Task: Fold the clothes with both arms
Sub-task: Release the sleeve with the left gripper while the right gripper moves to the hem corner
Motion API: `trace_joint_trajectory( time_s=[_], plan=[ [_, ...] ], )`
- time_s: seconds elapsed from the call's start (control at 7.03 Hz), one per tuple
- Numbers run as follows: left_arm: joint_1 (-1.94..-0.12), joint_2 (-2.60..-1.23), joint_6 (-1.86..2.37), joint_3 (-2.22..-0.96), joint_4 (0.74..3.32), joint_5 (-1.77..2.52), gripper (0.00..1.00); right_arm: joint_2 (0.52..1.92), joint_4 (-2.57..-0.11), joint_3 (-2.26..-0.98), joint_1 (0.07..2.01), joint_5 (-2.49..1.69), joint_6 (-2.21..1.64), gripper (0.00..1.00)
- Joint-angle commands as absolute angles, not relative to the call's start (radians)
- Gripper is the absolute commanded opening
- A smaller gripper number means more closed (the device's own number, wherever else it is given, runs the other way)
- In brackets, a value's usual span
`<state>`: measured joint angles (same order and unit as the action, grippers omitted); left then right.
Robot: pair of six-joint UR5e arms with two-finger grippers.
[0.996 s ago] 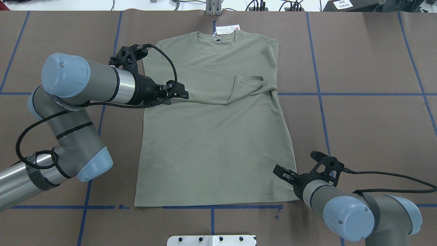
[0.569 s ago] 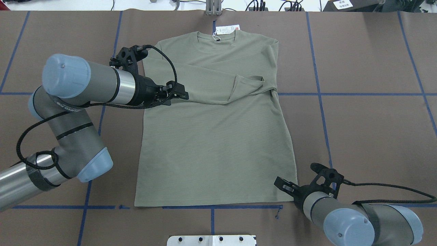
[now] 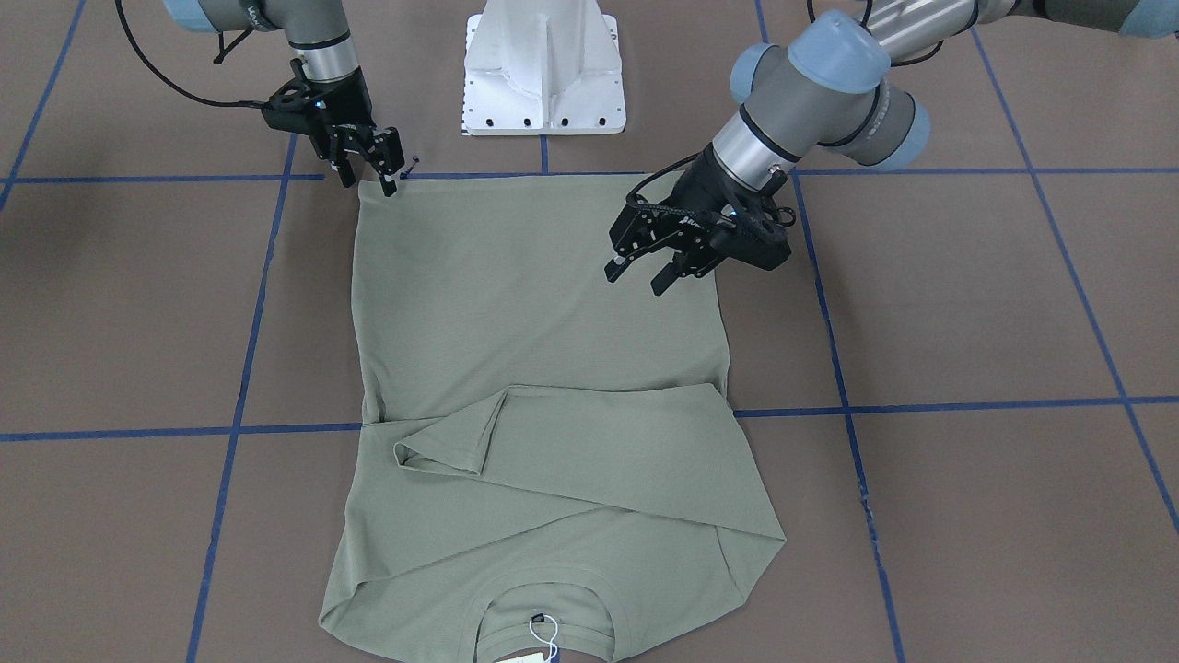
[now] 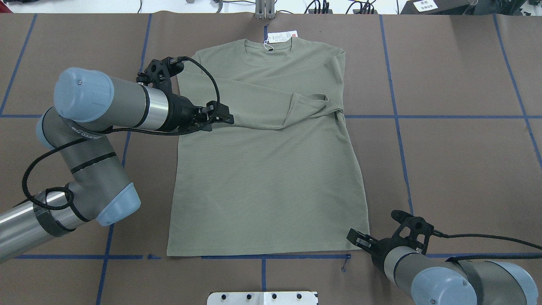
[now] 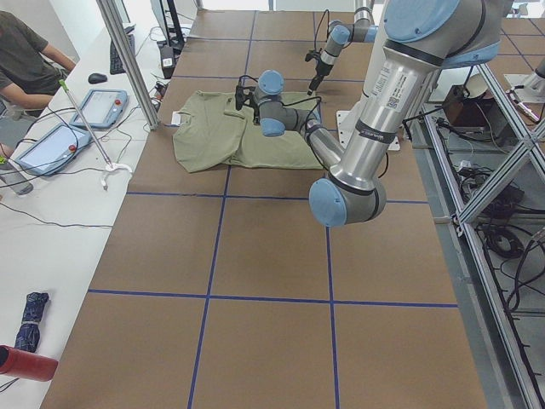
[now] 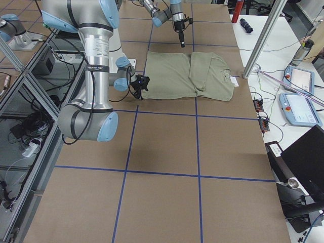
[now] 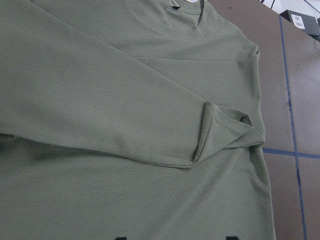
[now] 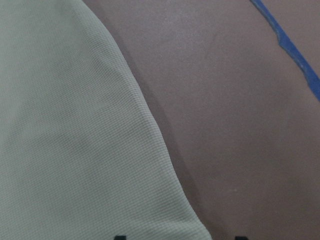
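The sage-green shirt lies flat on the brown table, neckline at the far edge. Both sleeves are folded across its chest, and its white hang tag is at the collar. My left gripper is open and empty, hovering well above the shirt's left side by the folded sleeve; the front view shows its jaws apart. My right gripper is open at the shirt's near right hem corner. In the right wrist view the hem corner lies between the fingertips, not clamped.
The white pedestal base stands at the near edge behind the hem. Blue tape lines grid the table. A metal post and an operator with tablets are beyond the far edge.
My right gripper has moved toward the near edge along the shirt's right side, down to the hem corner. The left arm has hardly moved.
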<state>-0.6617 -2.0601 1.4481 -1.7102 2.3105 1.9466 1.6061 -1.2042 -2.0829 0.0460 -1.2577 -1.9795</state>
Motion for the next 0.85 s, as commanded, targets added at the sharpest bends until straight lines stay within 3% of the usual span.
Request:
trace_joint_trajectory(
  time_s=[0.0, 0.14, 0.43, 0.71],
  plan=[
    [-0.661, -2.06, 1.448, -1.707, 2.312, 1.947, 0.73, 1.615, -1.204, -2.083, 0.028, -1.256, -1.985, 0.65],
    [-0.661, -2.06, 1.448, -1.707, 2.312, 1.947, 0.73, 1.617, -1.204, -2.083, 0.025, -1.256, -1.986, 0.52],
    [-0.66, -2.06, 1.448, -1.707, 2.315, 1.947, 0.73, 1.617, -1.204, -2.086, 0.018, -1.256, -1.991, 0.02],
    [-0.661, -2.06, 1.448, -1.707, 2.315, 1.947, 0.73, 1.618, -1.203, -2.095, 0.018, -1.258, -1.99, 0.0]
  ],
)
